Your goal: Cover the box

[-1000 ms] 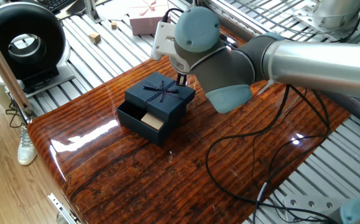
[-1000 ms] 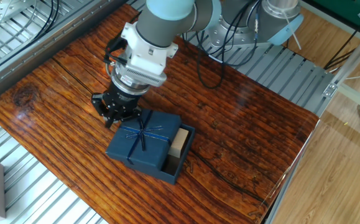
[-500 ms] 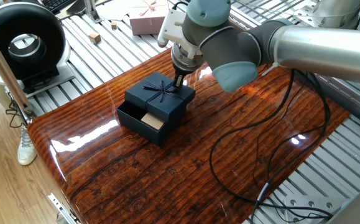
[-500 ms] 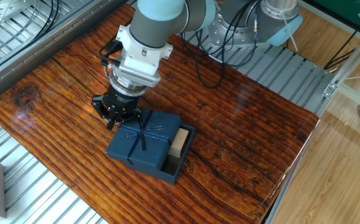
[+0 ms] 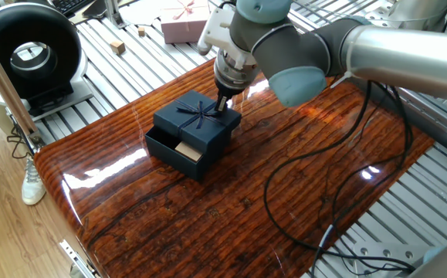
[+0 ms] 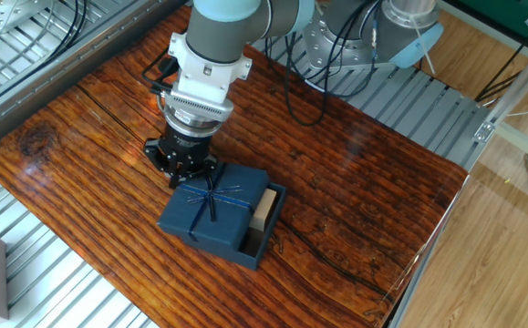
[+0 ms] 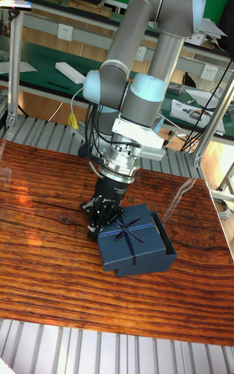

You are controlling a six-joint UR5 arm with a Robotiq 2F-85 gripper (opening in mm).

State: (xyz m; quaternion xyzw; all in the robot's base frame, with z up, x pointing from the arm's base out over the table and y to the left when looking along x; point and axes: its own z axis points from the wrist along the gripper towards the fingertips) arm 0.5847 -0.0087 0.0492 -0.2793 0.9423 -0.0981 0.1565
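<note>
The table [image 5: 285,201] has a glossy reddish-brown wood-grain top that catches bright reflections, and it sits on a frame of ribbed metal slats [image 5: 107,62]. Directly on the wood lies the navy box [image 5: 178,151], near the middle of the top. Its lid [image 6: 213,211] with a bow rests on it shifted to one side, so a strip of the tan pad [image 6: 264,210] inside shows. Black cables [image 5: 323,185] hang from the arm above the wood. On the slats beyond the wood stand a pale pink gift box [image 5: 183,22] and two small wooden blocks [image 5: 116,46].
</note>
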